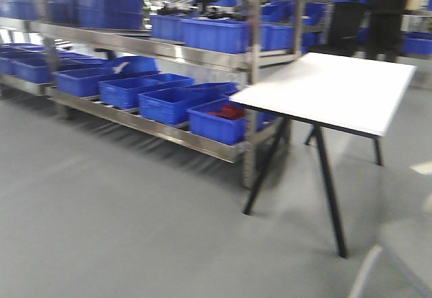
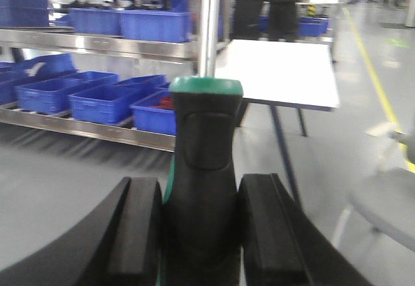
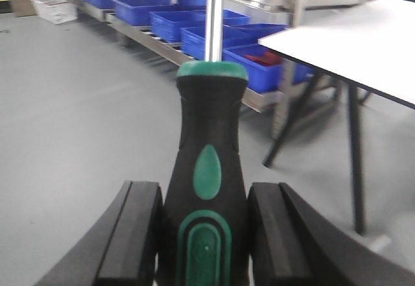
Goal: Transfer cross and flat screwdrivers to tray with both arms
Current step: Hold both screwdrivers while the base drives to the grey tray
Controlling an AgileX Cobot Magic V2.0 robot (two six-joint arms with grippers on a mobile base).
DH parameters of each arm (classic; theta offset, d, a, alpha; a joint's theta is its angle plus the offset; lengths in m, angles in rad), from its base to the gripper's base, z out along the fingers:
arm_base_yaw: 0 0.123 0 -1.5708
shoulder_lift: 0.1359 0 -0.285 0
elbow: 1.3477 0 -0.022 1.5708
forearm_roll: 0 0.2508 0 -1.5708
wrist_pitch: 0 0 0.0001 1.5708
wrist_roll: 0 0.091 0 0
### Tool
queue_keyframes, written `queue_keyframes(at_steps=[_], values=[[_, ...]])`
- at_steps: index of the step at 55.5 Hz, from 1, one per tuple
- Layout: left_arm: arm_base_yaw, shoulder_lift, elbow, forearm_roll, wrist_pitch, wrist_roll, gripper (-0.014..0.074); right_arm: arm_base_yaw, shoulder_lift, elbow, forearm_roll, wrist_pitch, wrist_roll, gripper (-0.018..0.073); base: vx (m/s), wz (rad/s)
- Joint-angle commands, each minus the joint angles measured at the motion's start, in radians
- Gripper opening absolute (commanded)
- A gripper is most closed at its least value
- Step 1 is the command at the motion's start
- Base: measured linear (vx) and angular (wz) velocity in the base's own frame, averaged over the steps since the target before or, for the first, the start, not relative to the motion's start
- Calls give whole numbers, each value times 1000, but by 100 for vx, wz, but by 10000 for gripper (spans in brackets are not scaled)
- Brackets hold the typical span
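In the left wrist view my left gripper point(image 2: 201, 183) is shut on the black handle of a screwdriver point(image 2: 204, 130). Its green collar and silver shaft point(image 2: 209, 26) point up and away from me. My right gripper point(image 3: 204, 189) grips the handle of the other screwdriver point(image 3: 211, 124), which is black with green inlays; its shaft point(image 3: 214, 13) runs out of the top of the frame. Both tips are out of view, so I cannot tell cross from flat. The tray is out of view. The front view shows neither arm.
A white table point(image 1: 337, 88) on black legs stands ahead to the right. Left of it a steel rack point(image 1: 202, 146) carries several blue bins point(image 1: 169, 102); one holds something red point(image 1: 228, 112). A person in black point(image 1: 386, 7) stands behind the table. The floor is grey.
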Motion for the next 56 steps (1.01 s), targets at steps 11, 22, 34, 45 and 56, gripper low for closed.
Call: queue_keyframes(at_steps=[11,22,34,45,56], values=[[-5,2,-26,-5,-95,-11,3,-4,0,-28,17,-86,-6,-8,51,63],[-5,2,-26,-5,-95,-11,3,-4,0,-28,17,-86,-6,-8,50,51],[-5,2,-26,-5,-95,-11,3,-4,0,-28,17,-86,-6,-8,52,40],[-5,2,-26,-5,-95,-11,3,-4,0,-28,17,-86,-6,-8,55,40],[-5,2,-26,-5,-95,-11,3,-4,0,-28,17,-88,-6,-8,58,45]])
